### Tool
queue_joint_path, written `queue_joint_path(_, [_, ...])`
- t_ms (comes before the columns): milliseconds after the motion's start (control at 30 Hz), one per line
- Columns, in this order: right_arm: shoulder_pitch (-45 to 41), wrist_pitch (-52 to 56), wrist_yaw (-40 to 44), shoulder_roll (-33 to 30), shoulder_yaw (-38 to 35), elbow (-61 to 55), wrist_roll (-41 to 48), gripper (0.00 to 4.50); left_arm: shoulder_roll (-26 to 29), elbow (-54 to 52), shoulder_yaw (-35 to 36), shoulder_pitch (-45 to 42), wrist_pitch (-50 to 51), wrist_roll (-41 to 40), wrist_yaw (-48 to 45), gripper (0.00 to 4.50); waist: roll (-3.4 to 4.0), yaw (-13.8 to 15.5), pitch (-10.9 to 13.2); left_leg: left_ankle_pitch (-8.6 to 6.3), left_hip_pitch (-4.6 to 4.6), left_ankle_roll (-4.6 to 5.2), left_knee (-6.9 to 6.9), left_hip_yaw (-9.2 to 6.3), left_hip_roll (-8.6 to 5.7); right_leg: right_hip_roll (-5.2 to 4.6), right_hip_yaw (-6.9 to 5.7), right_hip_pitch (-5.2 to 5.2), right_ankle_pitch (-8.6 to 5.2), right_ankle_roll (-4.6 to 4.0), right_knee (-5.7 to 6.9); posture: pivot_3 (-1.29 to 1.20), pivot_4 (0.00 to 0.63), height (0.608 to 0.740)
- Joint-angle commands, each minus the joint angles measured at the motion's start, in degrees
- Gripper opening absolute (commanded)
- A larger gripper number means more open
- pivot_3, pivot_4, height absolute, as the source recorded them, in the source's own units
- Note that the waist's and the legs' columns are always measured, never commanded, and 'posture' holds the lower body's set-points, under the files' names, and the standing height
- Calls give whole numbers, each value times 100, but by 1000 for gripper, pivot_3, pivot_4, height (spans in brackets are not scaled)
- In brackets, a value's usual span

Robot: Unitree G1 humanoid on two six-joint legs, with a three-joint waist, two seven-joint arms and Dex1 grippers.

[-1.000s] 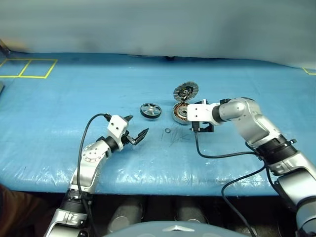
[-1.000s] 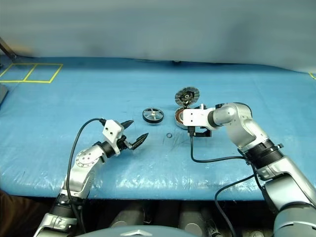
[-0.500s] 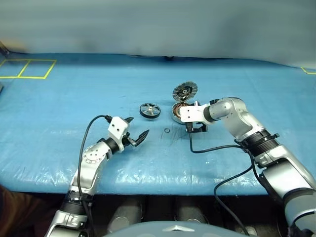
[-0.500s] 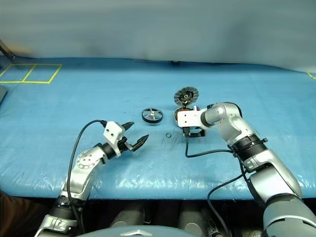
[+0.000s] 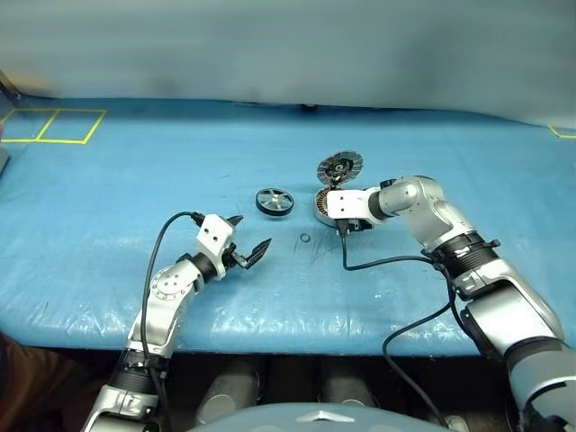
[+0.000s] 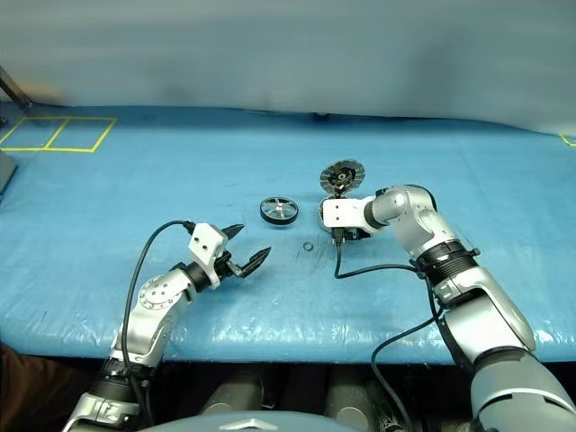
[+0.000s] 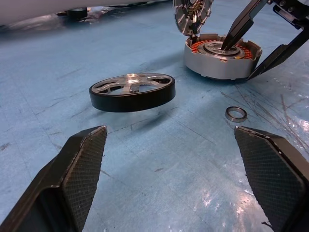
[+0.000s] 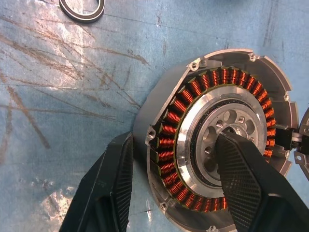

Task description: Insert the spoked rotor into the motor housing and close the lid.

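Right pincer (image 8: 174,188) is down on the motor housing (image 8: 217,140), one finger (image 8: 241,183) planted inside on the silver hub, the other (image 8: 108,188) outside the grey wall, so the jaws straddle the rim and the copper windings. They stand partly apart; whether they actually pinch the wall I cannot tell. The lid (image 5: 339,167) stands up, hinged at the housing's far edge, its segmented inner face toward us.

Just beside the housing on the robot's left lies a tiny metal ring (image 7: 236,114), flat on the cover. Further left, the spoked rotor (image 7: 132,91) sits flat on the bench, black rim, silver spokes up, apart from housing and ring alike.

Left pincer (image 5: 250,244) hovers low on the near side of the rotor, jaws spread wide, empty, pointing toward it.

The bench (image 5: 108,207) is draped in a blue plastic sheet, wrinkled and glossy, with fine scratch marks (image 8: 58,82) around the ring and housing. Yellow tape squares (image 5: 49,125) mark the far left corner, another bit of yellow tape (image 5: 564,130) at the far right. Beyond the bench, a plain grey wall (image 5: 288,45).
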Motion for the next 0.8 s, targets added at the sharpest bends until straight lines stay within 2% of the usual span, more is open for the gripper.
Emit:
queue_joint_path(33, [611,479,148,-243,-169,-988,6,2168,3,-312,27,-3,-64,29,34,4500,0,36,0,-1,-4,1,0,-5,0,-1,0,-2,0,0,-2,0,150,740])
queue_joint_path(333, [1977,1707,185,-492,-457,-3287,3,2168,21,-279,-28,-31,-37,36,11,4500,0,66,0,-10,-13,8,-5,-7,-1,-5,1,-8,-1,0,-11,0,150,740])
queue_joint_path(800, [2782,2732,73,-426,-275,-4682,-165,2168,10,-229,-53,-73,-28,58,-38,4500,-1,65,0,-10,-12,7,0,-7,0,-5,-3,-4,-2,1,-11,0,150,740])
